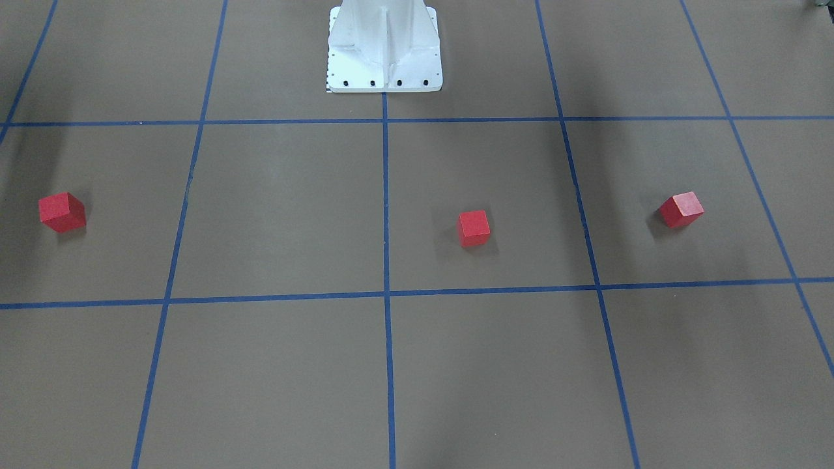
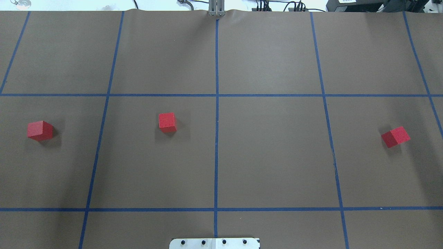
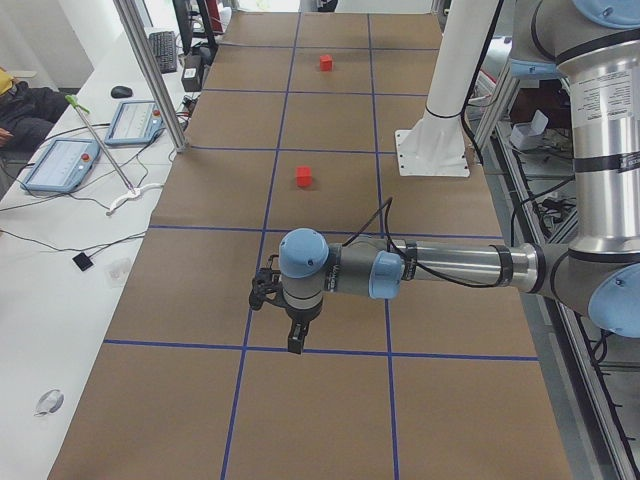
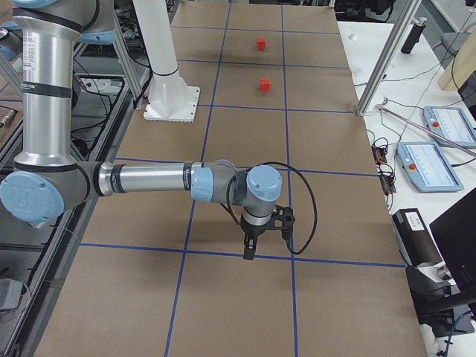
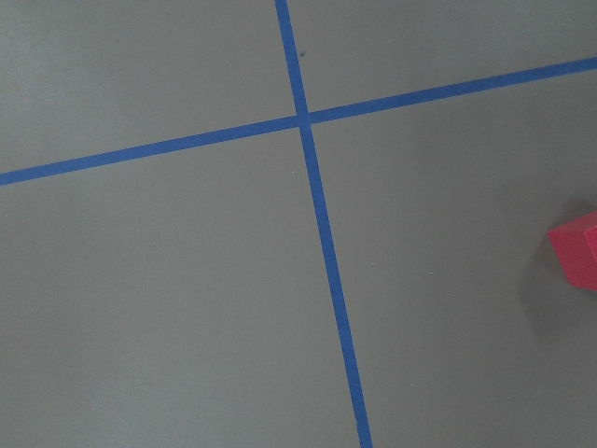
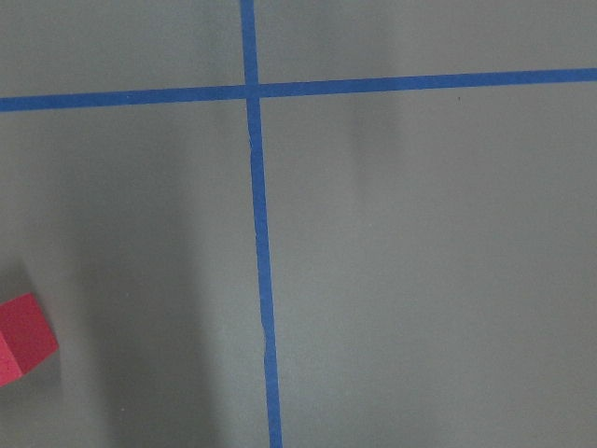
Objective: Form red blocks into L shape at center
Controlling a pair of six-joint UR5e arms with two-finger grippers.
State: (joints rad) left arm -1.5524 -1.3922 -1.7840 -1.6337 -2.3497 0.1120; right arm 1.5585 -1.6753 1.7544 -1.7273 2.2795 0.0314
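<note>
Three red blocks lie apart on the brown surface. In the overhead view one (image 2: pixel 40 130) is at the far left, one (image 2: pixel 167 122) is just left of the central blue line, and one (image 2: pixel 395 136) is at the far right. The center (image 2: pixel 216 152) holds no block. The left gripper (image 3: pixel 295 343) shows only in the exterior left view, so I cannot tell its state. The right gripper (image 4: pixel 248 251) shows only in the exterior right view, so I cannot tell its state. The left wrist view catches a block (image 5: pixel 576 250) at its right edge. The right wrist view catches one (image 6: pixel 23 336) at its left edge.
A white post (image 1: pixel 384 45) stands on the central line at the table's near side. Blue tape lines (image 2: pixel 216 95) split the surface into squares. Side benches with control tablets (image 3: pixel 62 163) flank the table's far edge.
</note>
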